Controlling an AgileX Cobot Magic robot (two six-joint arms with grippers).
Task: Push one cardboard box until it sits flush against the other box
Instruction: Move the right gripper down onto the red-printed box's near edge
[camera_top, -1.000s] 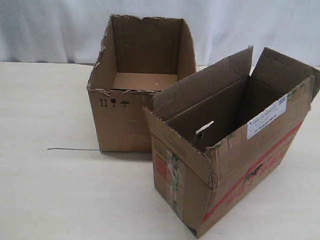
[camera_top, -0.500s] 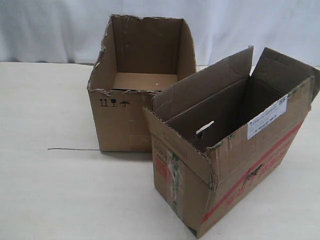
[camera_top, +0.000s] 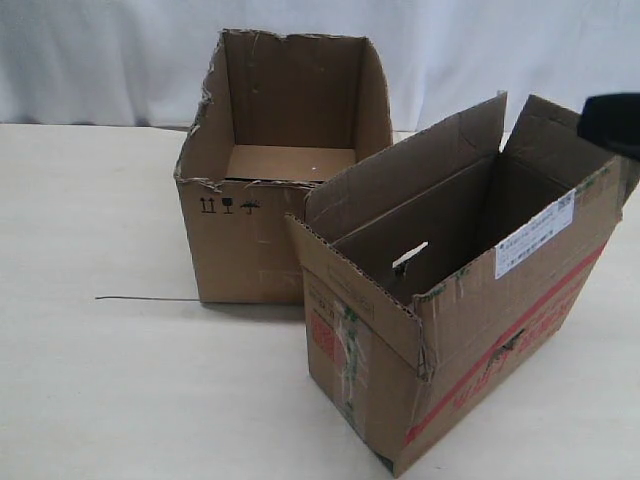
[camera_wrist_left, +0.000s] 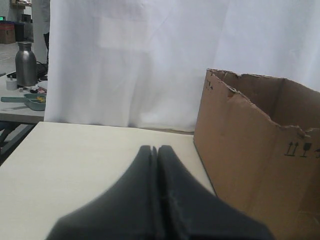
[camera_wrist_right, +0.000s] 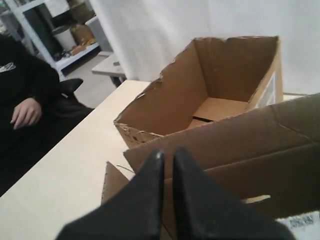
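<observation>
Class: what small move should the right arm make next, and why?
Probably lower the shut right gripper beside the red-striped long side of the cardboard box, ready to push. That box sits at an angle to the other box, not flush, and the gripper hovers above it.

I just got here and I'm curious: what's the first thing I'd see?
Two open brown cartons on the pale table: the red-striped cardboard box at the front right, and the other box, with torn edges, behind it to the left. They sit angled, not flush.
</observation>
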